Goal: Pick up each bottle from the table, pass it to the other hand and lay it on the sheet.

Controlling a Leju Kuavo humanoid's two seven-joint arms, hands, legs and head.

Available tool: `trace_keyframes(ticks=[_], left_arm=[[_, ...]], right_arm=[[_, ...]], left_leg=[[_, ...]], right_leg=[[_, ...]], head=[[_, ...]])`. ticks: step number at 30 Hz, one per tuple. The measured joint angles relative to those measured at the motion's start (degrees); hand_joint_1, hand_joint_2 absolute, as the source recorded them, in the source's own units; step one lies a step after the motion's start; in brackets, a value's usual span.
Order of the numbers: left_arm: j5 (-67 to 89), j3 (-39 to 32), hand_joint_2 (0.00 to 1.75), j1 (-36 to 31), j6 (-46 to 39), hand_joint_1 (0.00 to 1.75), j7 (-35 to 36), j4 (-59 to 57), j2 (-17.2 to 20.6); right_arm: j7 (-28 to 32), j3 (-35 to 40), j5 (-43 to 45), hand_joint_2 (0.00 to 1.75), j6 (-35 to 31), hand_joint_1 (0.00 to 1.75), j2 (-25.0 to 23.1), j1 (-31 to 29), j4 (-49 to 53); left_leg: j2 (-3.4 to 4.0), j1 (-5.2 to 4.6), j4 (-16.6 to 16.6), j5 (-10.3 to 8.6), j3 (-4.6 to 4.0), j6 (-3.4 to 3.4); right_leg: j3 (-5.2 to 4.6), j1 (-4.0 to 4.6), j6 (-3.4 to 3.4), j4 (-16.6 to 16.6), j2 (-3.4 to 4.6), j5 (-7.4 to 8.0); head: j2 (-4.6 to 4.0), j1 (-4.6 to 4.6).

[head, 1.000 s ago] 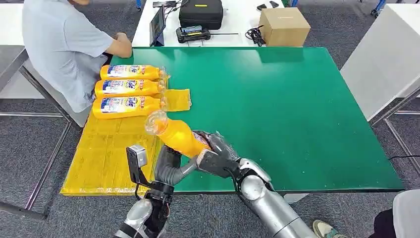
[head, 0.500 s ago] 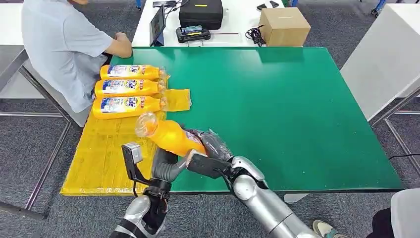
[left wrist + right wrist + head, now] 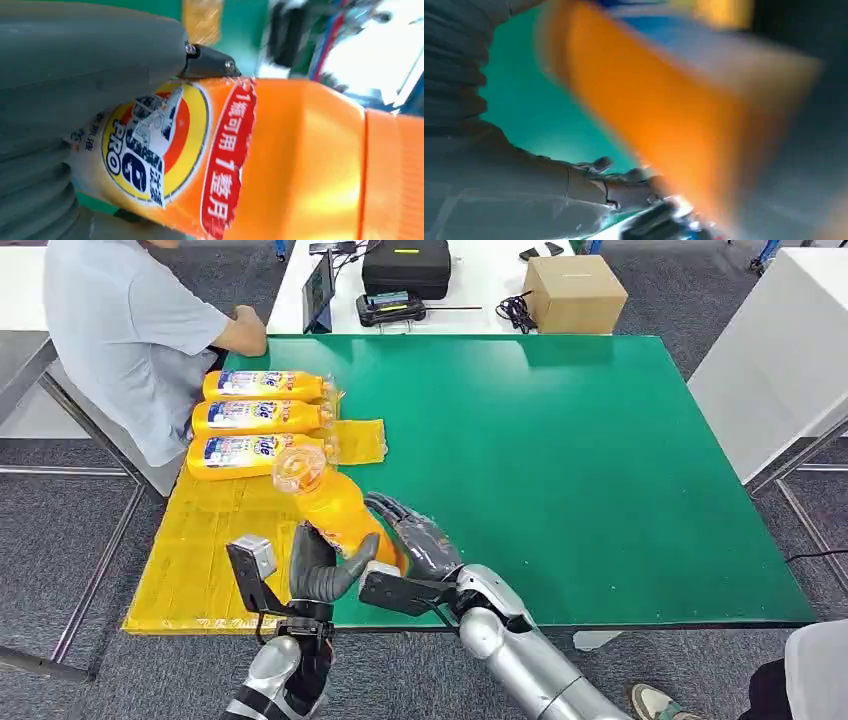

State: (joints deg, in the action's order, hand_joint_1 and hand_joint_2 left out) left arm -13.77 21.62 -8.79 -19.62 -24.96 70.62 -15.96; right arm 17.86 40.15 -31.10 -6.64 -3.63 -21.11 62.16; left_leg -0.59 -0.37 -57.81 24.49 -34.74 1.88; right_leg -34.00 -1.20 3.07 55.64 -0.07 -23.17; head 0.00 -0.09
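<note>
Both hands have carried the orange detergent bottle (image 3: 335, 508) leftward, and it now tilts over the near edge of the green desk (image 3: 560, 440) beside the yellow sheet (image 3: 205, 550). Left hand (image 3: 320, 568) grips its base; right hand (image 3: 415, 540) has fingers spread, just beside it. Three bottles (image 3: 260, 420) lie on the sheet.

Orange bottle (image 3: 335, 510) in left robot hand (image 3: 322, 570)
</note>
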Motion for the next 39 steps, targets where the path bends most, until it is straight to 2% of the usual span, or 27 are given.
trace_keyframes(ticks=[5,12,23,27,31,34,39], left_arm=[[-1.2,-1.3,1.75,0.7,-1.3,1.75,-0.6,2.1,0.0],[-0.7,-3.0,1.75,1.2,-2.6,1.75,-0.9,3.3,0.0],[5.9,-4.0,1.75,1.2,-4.1,1.75,-1.5,3.3,0.8],[18.1,-3.7,1.75,0.3,-10.5,1.75,-0.5,2.8,1.4],[51.9,-3.0,1.75,-0.8,-19.5,1.75,6.6,0.4,2.2],[69.0,-3.0,1.75,-1.3,-19.8,1.75,11.9,-2.1,3.0],[80.0,-3.0,1.75,-2.8,-17.8,1.75,19.0,-5.3,4.7]], right_arm=[[-1.3,-0.7,-4.7,1.75,-5.7,0.0,0.1,1.3,-0.4],[-1.8,-1.4,-7.1,1.75,-8.2,0.0,0.1,2.4,-0.5],[-0.5,-3.9,-6.5,1.75,-6.9,0.0,0.2,4.7,-0.5],[-0.5,-4.6,-6.4,1.75,-6.0,0.0,0.2,5.2,-0.2],[-0.1,-5.4,-7.5,1.75,-4.7,0.0,0.2,5.6,0.4],[-0.1,-5.8,-8.1,1.75,-3.9,0.0,0.2,5.7,1.0],[-0.3,-6.9,-8.7,1.75,-2.8,0.0,0.3,6.6,1.9]], left_leg=[[0.09,-0.01,0.0,0.0,0.01,0.0],[0.06,0.0,0.0,0.0,0.01,0.0],[0.07,0.0,0.0,0.0,0.0,0.0],[0.05,0.0,0.0,0.0,0.0,0.0],[0.06,0.0,0.0,0.0,0.01,0.0],[0.1,-0.01,0.0,0.0,0.01,0.0],[-0.02,0.01,0.0,0.0,-0.01,0.0]], right_leg=[[-0.01,0.0,0.0,0.0,0.04,0.01],[-0.02,0.0,0.0,0.0,0.03,0.0],[-0.02,0.0,0.0,0.0,0.03,0.0],[-0.03,0.0,0.0,0.0,0.02,0.0],[-0.02,0.0,0.0,0.0,0.03,0.0],[-0.02,0.0,0.0,0.0,0.04,0.0],[-0.02,0.01,0.0,0.0,-0.02,0.0]], head=[[0.0,-0.02],[0.0,-0.02],[0.0,-0.02],[0.0,-0.02],[0.0,-0.02],[0.0,-0.04],[0.0,-0.02]])
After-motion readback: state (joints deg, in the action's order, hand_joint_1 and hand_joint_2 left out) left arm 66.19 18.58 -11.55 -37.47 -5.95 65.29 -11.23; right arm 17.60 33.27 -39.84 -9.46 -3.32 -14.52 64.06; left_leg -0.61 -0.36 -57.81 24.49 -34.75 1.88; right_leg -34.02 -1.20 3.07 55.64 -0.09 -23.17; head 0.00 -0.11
